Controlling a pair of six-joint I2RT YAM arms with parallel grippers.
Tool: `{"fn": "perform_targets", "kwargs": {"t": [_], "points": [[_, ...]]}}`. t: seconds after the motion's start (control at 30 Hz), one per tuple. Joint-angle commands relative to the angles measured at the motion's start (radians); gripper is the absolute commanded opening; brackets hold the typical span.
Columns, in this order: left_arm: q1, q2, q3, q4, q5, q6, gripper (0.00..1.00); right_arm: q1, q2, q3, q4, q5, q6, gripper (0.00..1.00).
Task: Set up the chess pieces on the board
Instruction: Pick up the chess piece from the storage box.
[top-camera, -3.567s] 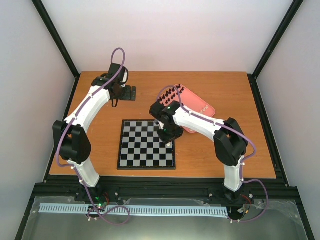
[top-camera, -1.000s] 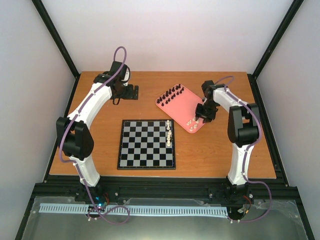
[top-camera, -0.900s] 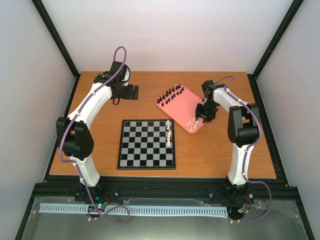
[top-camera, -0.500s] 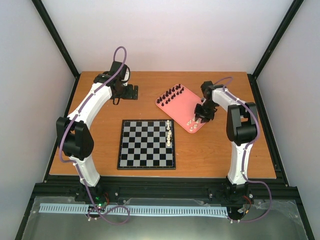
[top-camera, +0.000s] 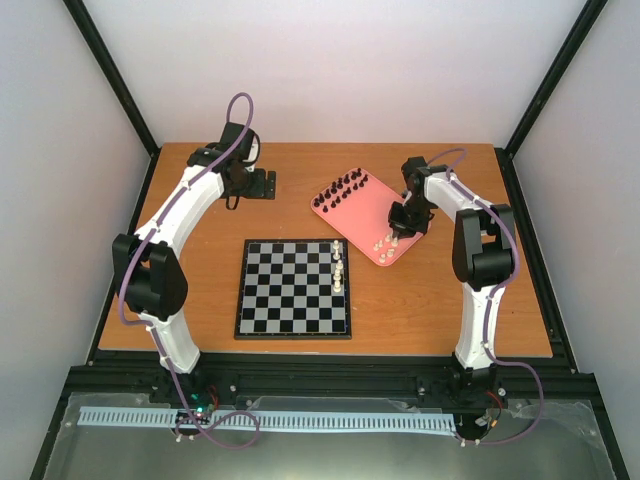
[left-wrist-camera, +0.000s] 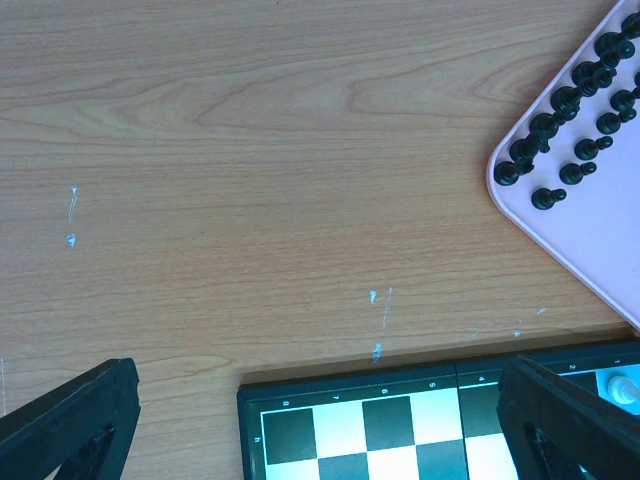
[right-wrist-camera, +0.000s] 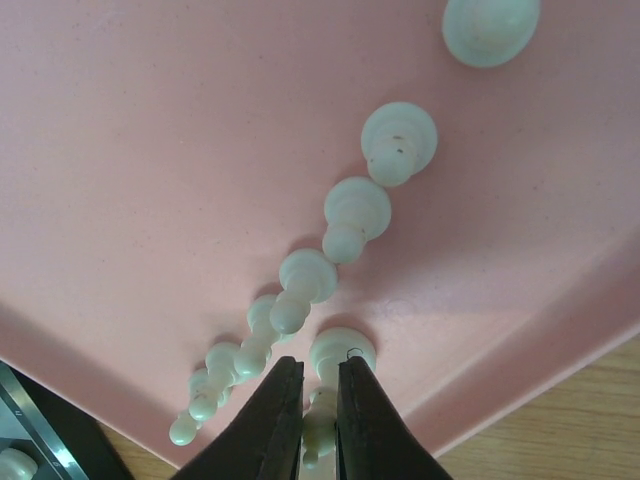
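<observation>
Here, the two dark fingers (right-wrist-camera: 272, 415) of the right gripper (right-wrist-camera: 318, 378) are clenched around the stem of one cream-white piece (right-wrist-camera: 343, 350), whose round base sits on the pink tray (right-wrist-camera: 150, 150) near its corner. Just beside it, a curving line of loose cream-white pieces (right-wrist-camera: 305, 278) stands upright on the same tray. At the tray's opposite end, seen from above, the black pieces (top-camera: 345, 187) stand in two short rows. The tray lies at an angle on the wooden table (top-camera: 430, 310), to the right of and behind the board (top-camera: 285, 295). The board lies flat near the middle of the table, and a few white pieces on the board (top-camera: 338, 265) stand in a column along its right edge. Across the table, the left gripper (left-wrist-camera: 318, 395) hangs with its fingers spread wide and released, holding nothing, above bare wood just behind the board's far edge, well apart from the right arm.
</observation>
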Motion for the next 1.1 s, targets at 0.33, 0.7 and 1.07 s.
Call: {"fn": "perform_targets", "kwargs": {"t": [0.33, 0.7, 1.07], "points": [[-0.001, -0.017, 0.015, -0.013, -0.009, 0.022, 1.00, 0.005, -0.004, -0.001, -0.030, 0.022, -0.022, 0.33], [-0.001, -0.030, -0.003, -0.008, -0.017, 0.023, 1.00, 0.018, -0.004, -0.021, -0.023, 0.013, -0.027, 0.22], [-0.002, -0.041, -0.014, -0.003, -0.017, 0.020, 1.00, 0.024, -0.019, -0.028, -0.025, 0.029, -0.030, 0.11]]}}
